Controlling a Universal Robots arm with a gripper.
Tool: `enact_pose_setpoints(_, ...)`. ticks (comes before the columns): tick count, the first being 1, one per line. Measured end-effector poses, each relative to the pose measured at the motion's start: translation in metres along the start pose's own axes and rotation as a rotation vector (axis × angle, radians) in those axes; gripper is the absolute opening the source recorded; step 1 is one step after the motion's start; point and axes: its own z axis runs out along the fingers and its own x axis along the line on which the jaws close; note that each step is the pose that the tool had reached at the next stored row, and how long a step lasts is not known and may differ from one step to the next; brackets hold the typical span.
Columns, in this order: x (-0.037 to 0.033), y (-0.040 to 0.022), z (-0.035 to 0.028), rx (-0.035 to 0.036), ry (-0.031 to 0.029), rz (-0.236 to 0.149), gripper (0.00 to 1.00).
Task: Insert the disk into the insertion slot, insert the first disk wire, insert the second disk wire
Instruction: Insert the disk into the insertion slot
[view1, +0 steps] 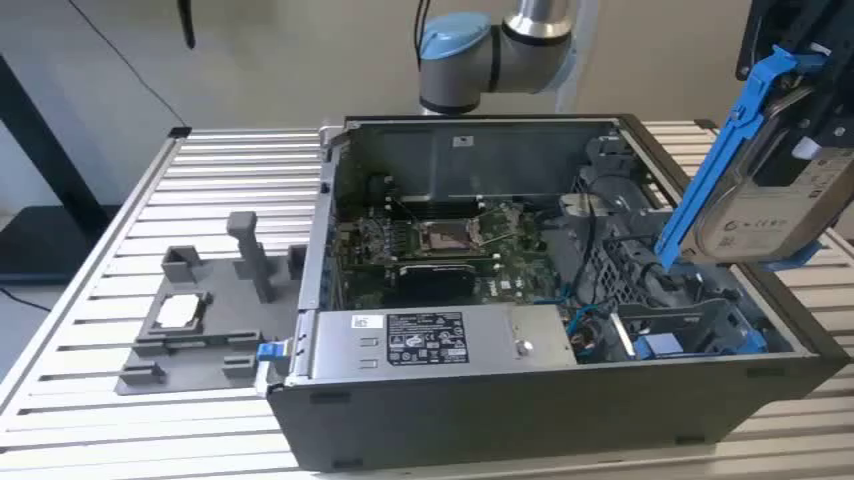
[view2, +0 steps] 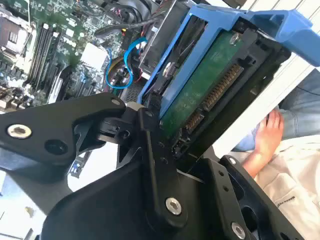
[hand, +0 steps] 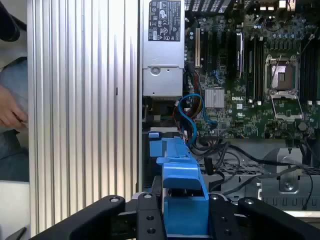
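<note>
The disk (view1: 778, 206), silver with a white label in a blue carrier frame (view1: 731, 140), hangs tilted in the air above the open computer case's corner at the exterior view's right. My gripper (hand: 185, 220) is shut on it; the black fingers (view2: 155, 150) clamp the carrier's end (hand: 182, 172), and the disk's green circuit board (view2: 200, 90) shows beside them. The insertion slot (view1: 687, 325) in the grey perforated drive cage lies below the disk. Blue wires (hand: 192, 107) curl loose inside the case near the cage.
The case holds a grey power-supply box (view1: 427, 340) and a motherboard with a square socket (view1: 447, 235). A grey fixture (view1: 200, 310) rests on the slatted table (view1: 120, 230) beside it. A person's hand (view2: 270, 132) is close to the table's edge.
</note>
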Motion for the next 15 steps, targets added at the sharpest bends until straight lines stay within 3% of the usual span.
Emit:
enact_pose_setpoints(9, 0.0002, 0.0000, 0.0004, 0.0000, -0.0002, 0.000, 0.33)
enact_pose_setpoints(15, 0.0010, -0.0002, 0.0053, 0.0000, -0.0001, 0.000, 0.33)
